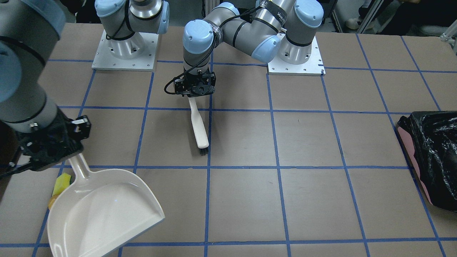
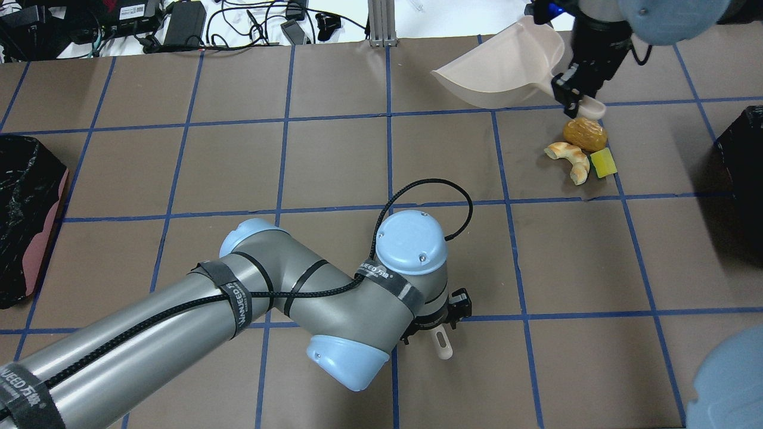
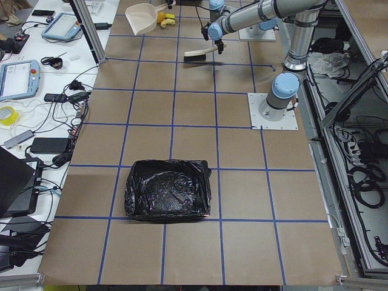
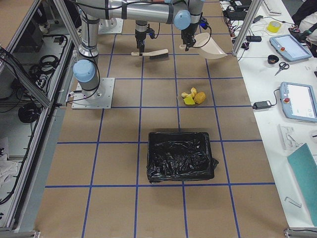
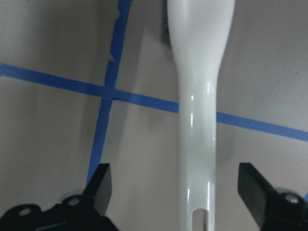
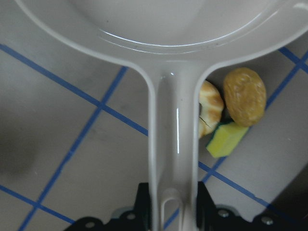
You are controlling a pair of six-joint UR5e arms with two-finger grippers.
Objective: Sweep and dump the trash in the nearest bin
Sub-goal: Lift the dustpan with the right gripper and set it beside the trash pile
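Note:
The trash lies in a small pile: an orange-brown bun (image 2: 585, 134), a pale croissant piece (image 2: 571, 158) and a yellow-green sponge (image 2: 603, 162). My right gripper (image 2: 575, 107) is shut on the handle of a cream dustpan (image 2: 506, 68), which hangs tilted just past the pile. The pile shows beside the handle in the right wrist view, with the bun (image 6: 244, 94) and sponge (image 6: 226, 139) to its right. A white brush (image 1: 199, 128) lies on the table. My left gripper (image 5: 178, 183) is open and straddles the brush's handle (image 5: 199, 96) with gaps on both sides. The black bin (image 2: 742, 161) stands right of the pile.
A pink bin lined with a black bag (image 2: 30, 220) stands at the table's far left end. Both arm bases (image 1: 296, 53) are on white plates at the robot's side. Cables and devices lie beyond the table's far edge (image 2: 179, 24).

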